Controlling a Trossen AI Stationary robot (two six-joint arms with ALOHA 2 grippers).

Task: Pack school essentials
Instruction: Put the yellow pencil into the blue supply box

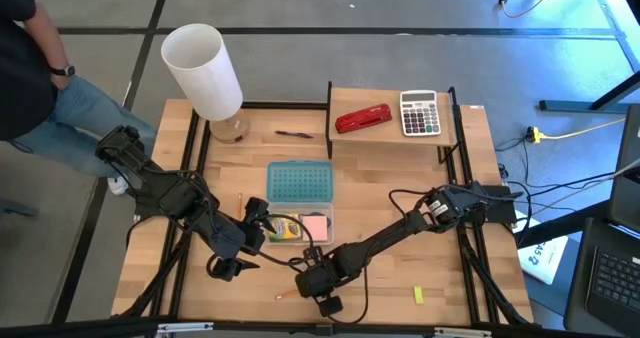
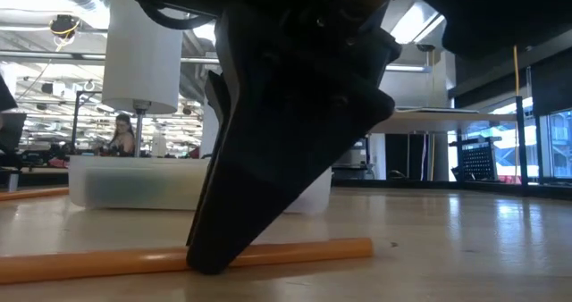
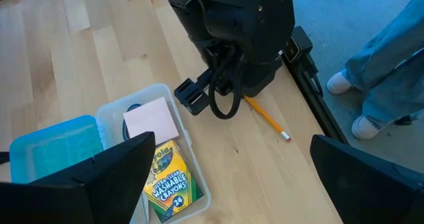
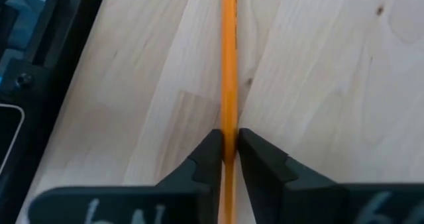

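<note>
At the near edge of the desk (image 1: 400,278), the right tool (image 4: 228,154) is down at the surface with its two fingers closed narrowly on an orange pencil (image 4: 228,58). The pencil lies flat on the wood and passes between the fingertips. In the low view the same pencil (image 2: 295,250) rests on the desk under the dark finger.

To the right, near the same edge, a small yellow block (image 1: 419,295) lies alone, well apart from the other items.

To the left of the right tool, the left tool (image 1: 262,218) hangs above the desk near the clear box (image 3: 192,177) with its fingers spread wide and nothing between them. The box holds a green-yellow crayon box (image 3: 169,181) and a pink sticky-note pad (image 3: 151,120), side by side. A blue lid (image 1: 299,182) lies just behind the box. A second orange pencil (image 1: 240,204) lies on the desk left of the box.

Farther back, a thin dark-red pen (image 1: 294,134) lies on the wood between the lamp (image 1: 203,70) and the raised shelf (image 1: 390,143). The shelf carries a red stapler (image 1: 363,118) and a grey calculator (image 1: 419,112).

A person (image 1: 40,88) stands beyond the far-left corner of the desk.
</note>
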